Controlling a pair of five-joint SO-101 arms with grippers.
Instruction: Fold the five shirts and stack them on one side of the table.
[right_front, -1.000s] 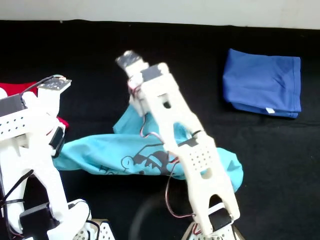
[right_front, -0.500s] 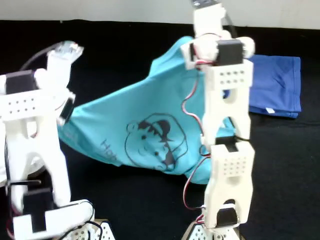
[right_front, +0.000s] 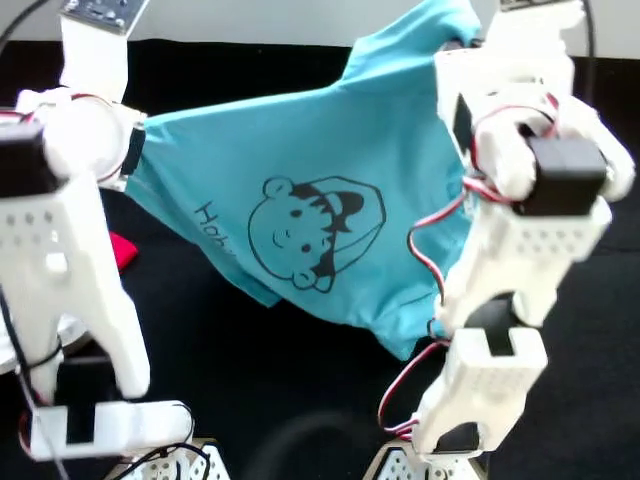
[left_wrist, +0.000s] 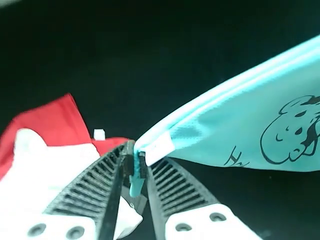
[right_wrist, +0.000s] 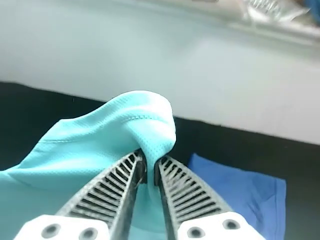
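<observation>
The left gripper (left_wrist: 135, 161) is clenched on a hemmed corner of the teal shirt (left_wrist: 250, 130), and the right gripper (right_wrist: 149, 167) is pinched tight on a bunched fold at the shirt's other end. Between the two raised arms the shirt hangs spread in the air above the black table (right_front: 250, 400), its bear print (right_front: 315, 235) facing the high camera. On the table, a red shirt (left_wrist: 45, 125) lies by the left arm and a blue shirt (right_wrist: 240, 192) lies beyond the right gripper, near the far edge.
</observation>
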